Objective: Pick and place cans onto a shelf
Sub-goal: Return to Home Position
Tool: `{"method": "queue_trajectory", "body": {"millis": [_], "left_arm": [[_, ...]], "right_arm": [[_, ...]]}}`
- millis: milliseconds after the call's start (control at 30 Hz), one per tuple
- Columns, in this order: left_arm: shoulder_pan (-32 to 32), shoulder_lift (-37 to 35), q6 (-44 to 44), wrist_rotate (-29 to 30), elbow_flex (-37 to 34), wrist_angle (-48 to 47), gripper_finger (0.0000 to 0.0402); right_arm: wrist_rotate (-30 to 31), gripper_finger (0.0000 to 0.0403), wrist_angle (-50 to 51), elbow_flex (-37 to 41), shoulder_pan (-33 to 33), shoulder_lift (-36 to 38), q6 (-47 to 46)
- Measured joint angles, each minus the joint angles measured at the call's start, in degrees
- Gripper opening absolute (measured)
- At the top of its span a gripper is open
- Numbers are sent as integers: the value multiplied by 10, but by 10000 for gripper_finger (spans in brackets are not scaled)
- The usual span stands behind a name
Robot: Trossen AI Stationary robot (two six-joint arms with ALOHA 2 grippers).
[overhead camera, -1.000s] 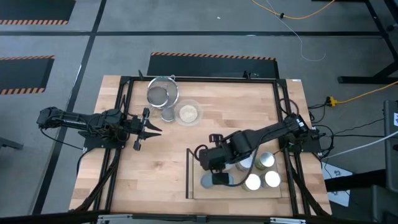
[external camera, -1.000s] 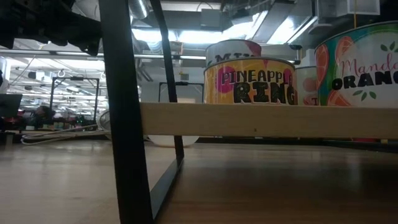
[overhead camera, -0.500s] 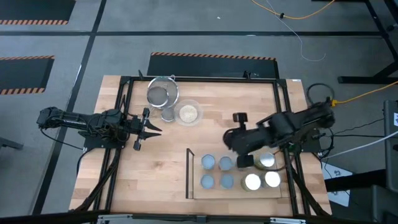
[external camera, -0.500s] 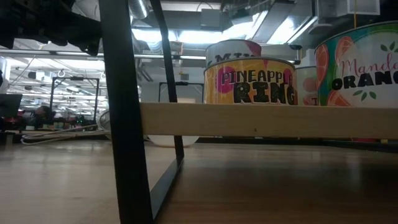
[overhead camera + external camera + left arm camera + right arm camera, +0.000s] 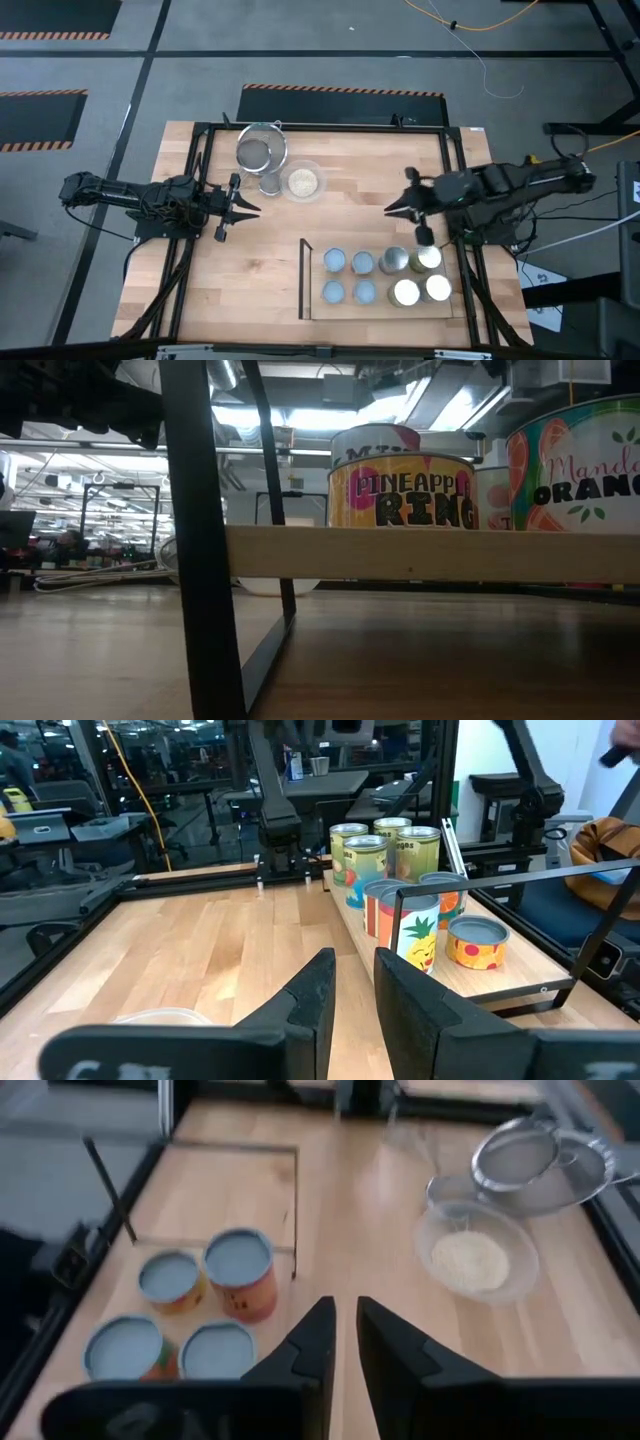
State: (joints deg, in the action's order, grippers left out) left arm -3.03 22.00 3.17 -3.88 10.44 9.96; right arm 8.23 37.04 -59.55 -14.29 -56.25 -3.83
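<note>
Several cans stand upright in two rows on the light-wood shelf (image 5: 382, 311). The blue-topped cans (image 5: 348, 276) are by its dark upright edge (image 5: 302, 278) and the silver-topped cans (image 5: 416, 275) are to their right. My right gripper (image 5: 390, 208) hovers beyond the shelf's far side, pointing toward the table's left. In its wrist view its fingers (image 5: 342, 1335) stand a narrow gap apart, nothing between them, and the blue-topped cans (image 5: 240, 1270) show ahead. My left gripper (image 5: 250, 208) waits at the table's left, level, its fingers (image 5: 352, 990) slightly apart and empty. The low view shows the shelf's board (image 5: 420, 553) with labelled cans (image 5: 405, 490) on it.
A metal strainer (image 5: 262, 150) and a glass bowl of grains (image 5: 302, 181) sit at the far middle of the table. Bare wood (image 5: 340, 205) lies between the two grippers. A black frame (image 5: 320, 127) runs along the table's far, left and right sides.
My right gripper has drawn back from over the blue-topped cans on the shelf, going toward the table's far and right edges. It has tipped up from pointing steeply down to a shallow slant. All the cans stand still, and the ones it covered now show.
</note>
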Motion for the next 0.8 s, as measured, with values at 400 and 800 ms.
{"method": "queue_trajectory", "body": {"millis": [400, 800], "left_arm": [[0, 0, 56, 74, 0, 42, 66], [86, -11, 95, 88, 0, 32, 66]], "right_arm": [[-25, 51, -138, 243, 45, 254, -31], [-25, 51, -136, 319, 44, 430, -47]]}}
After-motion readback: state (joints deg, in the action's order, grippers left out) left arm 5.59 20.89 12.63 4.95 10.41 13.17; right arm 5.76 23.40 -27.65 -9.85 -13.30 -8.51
